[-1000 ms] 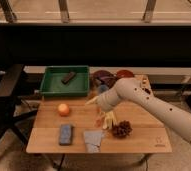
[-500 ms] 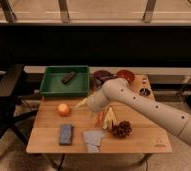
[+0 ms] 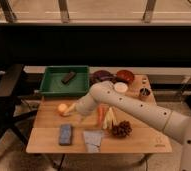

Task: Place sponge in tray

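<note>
Reaching over the wooden table [image 3: 139, 142], your gripper [image 3: 72, 112] sits just beside the orange fruit [image 3: 63, 108]; it is partly open. Your blue sponge [image 3: 65, 134] lies flat near the front edge, beside a gray cloth [image 3: 92, 140], apart from the green tray [image 3: 53, 86], which holds a dark block [image 3: 68, 77].

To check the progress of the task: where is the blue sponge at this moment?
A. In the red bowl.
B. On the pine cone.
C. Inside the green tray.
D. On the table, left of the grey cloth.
D: the blue sponge lies on the table, just left of the grey cloth, apart from the gripper, which is further back beside the orange fruit.
</note>
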{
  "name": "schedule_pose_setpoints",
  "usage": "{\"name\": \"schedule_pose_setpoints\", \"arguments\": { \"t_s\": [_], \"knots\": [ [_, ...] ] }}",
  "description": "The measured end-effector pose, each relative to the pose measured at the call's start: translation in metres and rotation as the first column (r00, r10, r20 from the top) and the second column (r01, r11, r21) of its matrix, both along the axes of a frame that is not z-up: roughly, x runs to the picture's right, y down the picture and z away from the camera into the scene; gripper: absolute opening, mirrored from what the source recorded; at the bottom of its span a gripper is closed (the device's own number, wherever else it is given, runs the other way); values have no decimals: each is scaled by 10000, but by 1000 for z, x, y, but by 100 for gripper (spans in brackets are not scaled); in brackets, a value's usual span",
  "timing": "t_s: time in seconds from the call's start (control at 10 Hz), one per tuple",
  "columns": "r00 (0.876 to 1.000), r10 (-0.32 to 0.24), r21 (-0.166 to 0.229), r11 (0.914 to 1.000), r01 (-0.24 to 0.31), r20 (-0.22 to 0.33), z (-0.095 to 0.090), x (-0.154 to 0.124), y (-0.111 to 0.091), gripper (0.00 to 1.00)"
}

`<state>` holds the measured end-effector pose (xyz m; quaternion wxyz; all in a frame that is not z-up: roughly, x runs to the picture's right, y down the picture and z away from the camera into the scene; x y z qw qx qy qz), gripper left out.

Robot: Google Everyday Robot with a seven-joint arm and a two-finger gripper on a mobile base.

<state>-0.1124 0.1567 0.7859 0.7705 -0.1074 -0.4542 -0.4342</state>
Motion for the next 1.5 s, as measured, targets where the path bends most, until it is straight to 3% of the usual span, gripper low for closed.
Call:
{"name": "schedule_pose_setpoints", "arguments": {
  "t_s": [0.5, 1.0, 1.5],
  "knots": [
    [9967, -806, -372, 9960, 810, 119, 4, -4, 27, 65],
    [9836, -1710, -117, 9850, 1719, 571, 2, -15, 45, 65],
    [9740, -2096, -370, 9763, 2133, 854, 8, -28, 65, 65]
  ]
}}
